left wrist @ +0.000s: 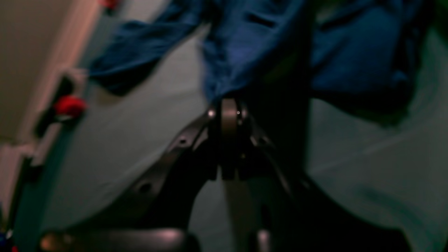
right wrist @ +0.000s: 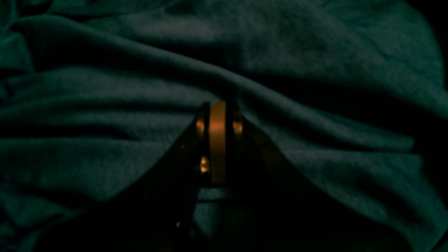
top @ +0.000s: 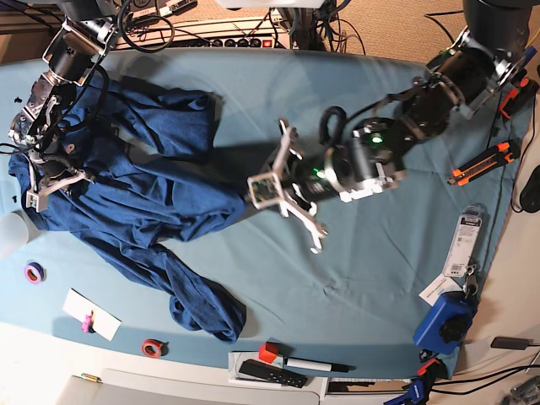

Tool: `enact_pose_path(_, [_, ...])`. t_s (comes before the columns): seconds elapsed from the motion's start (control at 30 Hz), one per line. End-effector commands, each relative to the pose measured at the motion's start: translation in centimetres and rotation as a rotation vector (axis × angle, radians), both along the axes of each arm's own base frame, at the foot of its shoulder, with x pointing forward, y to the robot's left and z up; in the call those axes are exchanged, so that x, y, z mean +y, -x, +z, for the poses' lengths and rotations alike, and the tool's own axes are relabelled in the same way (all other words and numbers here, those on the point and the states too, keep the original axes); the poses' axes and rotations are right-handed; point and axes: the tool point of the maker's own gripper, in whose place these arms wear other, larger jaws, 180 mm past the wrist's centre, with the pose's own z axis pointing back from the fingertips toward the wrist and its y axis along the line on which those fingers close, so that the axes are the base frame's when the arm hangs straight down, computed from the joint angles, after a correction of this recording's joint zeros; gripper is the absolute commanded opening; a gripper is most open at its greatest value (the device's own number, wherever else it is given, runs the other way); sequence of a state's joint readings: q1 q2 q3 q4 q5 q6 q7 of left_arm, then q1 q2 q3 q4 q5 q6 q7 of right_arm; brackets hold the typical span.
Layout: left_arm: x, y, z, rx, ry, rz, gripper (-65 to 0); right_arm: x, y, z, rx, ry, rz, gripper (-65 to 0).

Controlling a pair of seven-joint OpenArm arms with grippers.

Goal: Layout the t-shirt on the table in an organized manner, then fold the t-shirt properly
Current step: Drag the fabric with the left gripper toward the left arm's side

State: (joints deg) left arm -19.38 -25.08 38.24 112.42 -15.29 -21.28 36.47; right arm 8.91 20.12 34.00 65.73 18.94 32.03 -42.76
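well, both jaws clamp the t-shirt (top: 126, 202) (crumpled) over the table (top: 380, 270)

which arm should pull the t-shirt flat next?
Left, probably. The left gripper is shut on the t-shirt at its inner edge, with bare table beside it to drag across. The right gripper pins the far side as an anchor.
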Motion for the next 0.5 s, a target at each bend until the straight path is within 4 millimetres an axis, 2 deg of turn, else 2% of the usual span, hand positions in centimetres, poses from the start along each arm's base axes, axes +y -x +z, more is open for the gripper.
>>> enact_pose_path(0.0, [0.5,-1.1,2.6,-0.061,0.050,0.026,-65.0,-1.1,-1.1,2.2,-0.059,0.032,-0.006,-62.6])
enact_pose_path(0.27, [5.9,-5.7,8.9,-0.122,0.239,0.220,-65.0,-1.1,-1.1,2.2,-0.060,0.032,-0.006,-62.6])
enact_pose_path(0.47, [7.5,-7.6,13.8,-0.224,0.311,0.247,-65.0,-1.2,-1.1,2.3,-0.068,0.034,-0.008,-62.6])
